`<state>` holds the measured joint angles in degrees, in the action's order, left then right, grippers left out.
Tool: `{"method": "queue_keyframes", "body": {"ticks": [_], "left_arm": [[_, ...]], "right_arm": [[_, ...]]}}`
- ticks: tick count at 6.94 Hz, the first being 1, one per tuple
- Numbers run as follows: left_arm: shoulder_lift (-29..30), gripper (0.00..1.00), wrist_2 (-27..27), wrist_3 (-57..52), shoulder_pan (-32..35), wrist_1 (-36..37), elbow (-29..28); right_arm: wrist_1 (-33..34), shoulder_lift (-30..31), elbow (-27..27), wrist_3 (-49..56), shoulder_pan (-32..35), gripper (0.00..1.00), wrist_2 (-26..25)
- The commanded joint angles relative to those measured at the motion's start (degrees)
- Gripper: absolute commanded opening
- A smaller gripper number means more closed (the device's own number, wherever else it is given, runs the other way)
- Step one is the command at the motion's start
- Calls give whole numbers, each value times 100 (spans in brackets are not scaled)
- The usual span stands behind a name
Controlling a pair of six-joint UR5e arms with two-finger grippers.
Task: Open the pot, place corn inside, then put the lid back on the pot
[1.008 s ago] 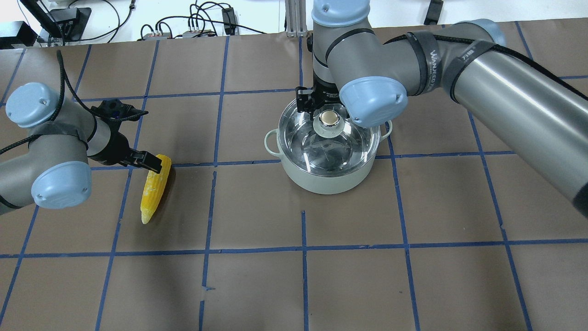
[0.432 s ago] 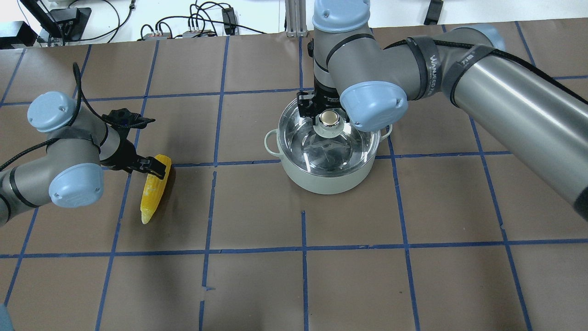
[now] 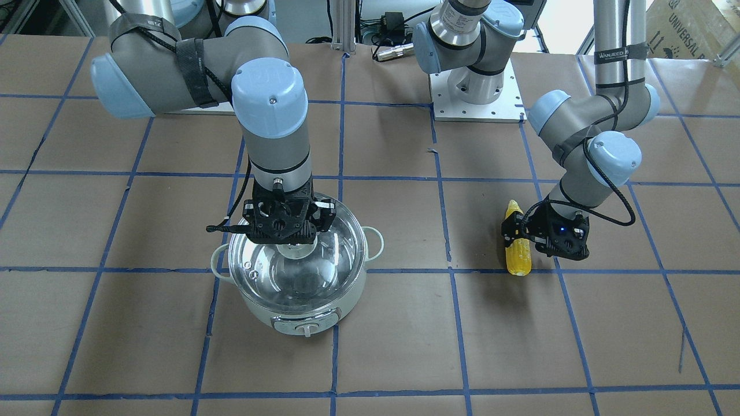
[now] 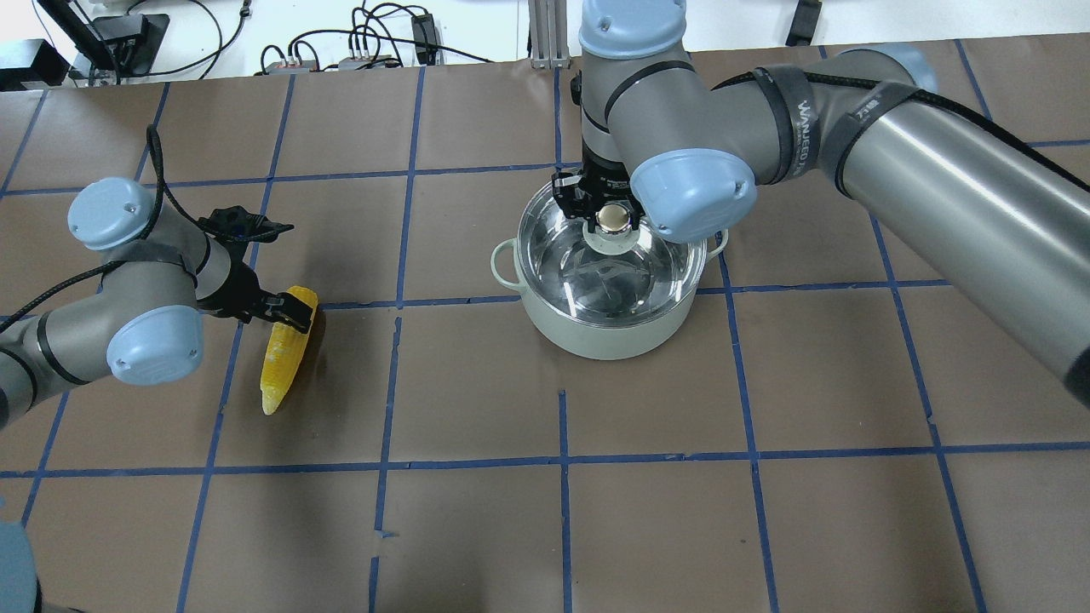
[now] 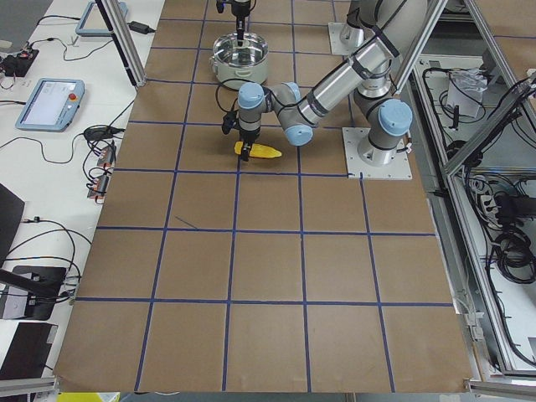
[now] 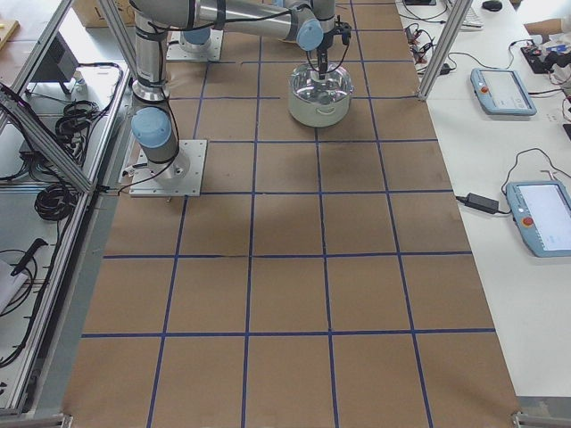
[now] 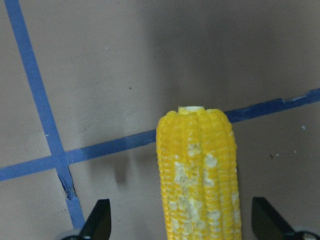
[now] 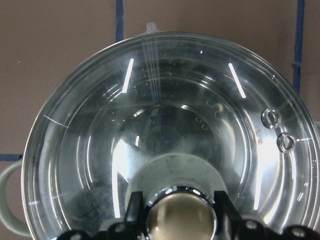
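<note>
The pale-green pot (image 4: 596,336) stands mid-table with the clear glass lid (image 4: 634,277) seated on it. My right gripper (image 4: 610,218) hangs straight down over the lid, its fingers closed against both sides of the steel knob (image 8: 182,217). The yellow corn (image 4: 281,366) lies flat on the table to the left, thick end away from the robot. My left gripper (image 4: 285,311) is open and low over that thick end. In the left wrist view the corn (image 7: 197,165) lies between the two spread fingertips (image 7: 97,220).
The table is brown paper with a blue tape grid. The pot's control knob panel (image 3: 305,327) faces away from the robot. The robot's base plate (image 3: 477,95) and cables lie along the table's robot side. Tablets lie on the side benches.
My left arm has lowered its wrist over the corn's thick end. My right gripper's fingers have closed in on the lid knob. Pot, lid and corn have not moved.
</note>
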<state>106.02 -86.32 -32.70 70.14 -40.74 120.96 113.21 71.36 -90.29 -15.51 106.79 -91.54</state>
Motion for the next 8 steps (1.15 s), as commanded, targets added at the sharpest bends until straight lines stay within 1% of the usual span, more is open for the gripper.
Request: {"method": "queue_keyframes", "body": {"ticks": [1,2,3,4,5,6,7,8], "left_arm": [[51,75,-8,10,0,110,-2],[33,50,-17,18,0,110,-11],[24,34,-17,18,0,110,-11],[42,29,-17,53,8,110,-2],[-10,21,-43,115,9,110,-20],[-80,18,-261,228,35,101,-46],[-159,18,-332,691,122,67,-133],[-273,18,-472,1026,201,-151,-230]], "right_arm": [[-18,9,20,-23,-1,40,-4],[-97,18,90,-23,-1,39,-12],[-271,70,282,-23,-1,40,-4],[-830,114,710,30,-9,40,-12],[-1401,245,1132,265,-114,40,-30],[-1781,412,1258,833,-445,41,-30],[-2229,744,1251,1126,-1006,41,5],[-2834,1069,1250,1520,-1455,41,22]]}}
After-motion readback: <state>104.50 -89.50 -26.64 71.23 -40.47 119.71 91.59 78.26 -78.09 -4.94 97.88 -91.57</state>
